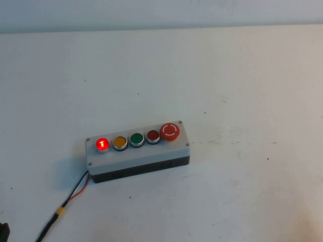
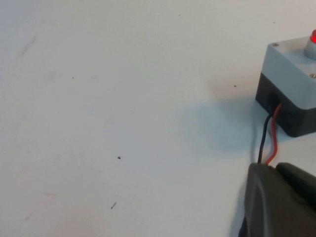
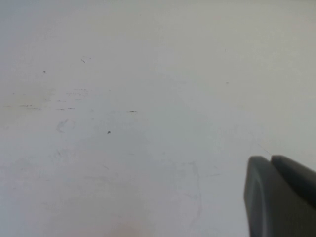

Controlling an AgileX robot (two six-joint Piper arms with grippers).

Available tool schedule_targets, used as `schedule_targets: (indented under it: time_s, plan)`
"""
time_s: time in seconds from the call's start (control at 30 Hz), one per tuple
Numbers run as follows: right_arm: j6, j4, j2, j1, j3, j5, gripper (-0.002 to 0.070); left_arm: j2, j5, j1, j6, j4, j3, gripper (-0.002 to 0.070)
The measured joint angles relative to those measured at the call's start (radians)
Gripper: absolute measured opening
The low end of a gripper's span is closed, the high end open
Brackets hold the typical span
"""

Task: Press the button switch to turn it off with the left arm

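The button switch (image 1: 102,144) glows red inside its silver ring at the left end of the grey box's (image 1: 136,155) row, beside the yellow button (image 1: 119,142). In the left wrist view only its lit edge (image 2: 313,37) shows on top of the box's end (image 2: 289,66). My left gripper (image 2: 275,167) is shut with nothing in it, well above the table, short of that end of the box and left of the wires. My right gripper (image 3: 270,159) is shut and empty over bare table, far from the box.
A green button (image 1: 137,139), a darker red flat button (image 1: 153,136) and a large red mushroom stop button (image 1: 170,131) complete the row. Red and black wires (image 1: 75,189) run from the box's left end toward the near-left table edge.
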Motion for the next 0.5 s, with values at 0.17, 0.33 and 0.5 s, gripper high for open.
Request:
schedule_targets:
  time_s: [0.17, 0.33, 0.5]
  plan:
    - [0.000, 0.000, 0.000, 0.000, 0.000, 0.000, -0.0016, 0.000, -0.022, 0.000, 0.000, -0.046, 0.000, -0.0002]
    - [0.000, 0.000, 0.000, 0.000, 0.000, 0.000, -0.0016, 0.000, -0.054, 0.000, -0.067, -0.156, 0.000, -0.0002]
    - [0.000, 0.000, 0.000, 0.000, 0.000, 0.000, -0.0016, 0.000, -0.192, 0.000, -0.155, -0.393, 0.000, -0.0002]
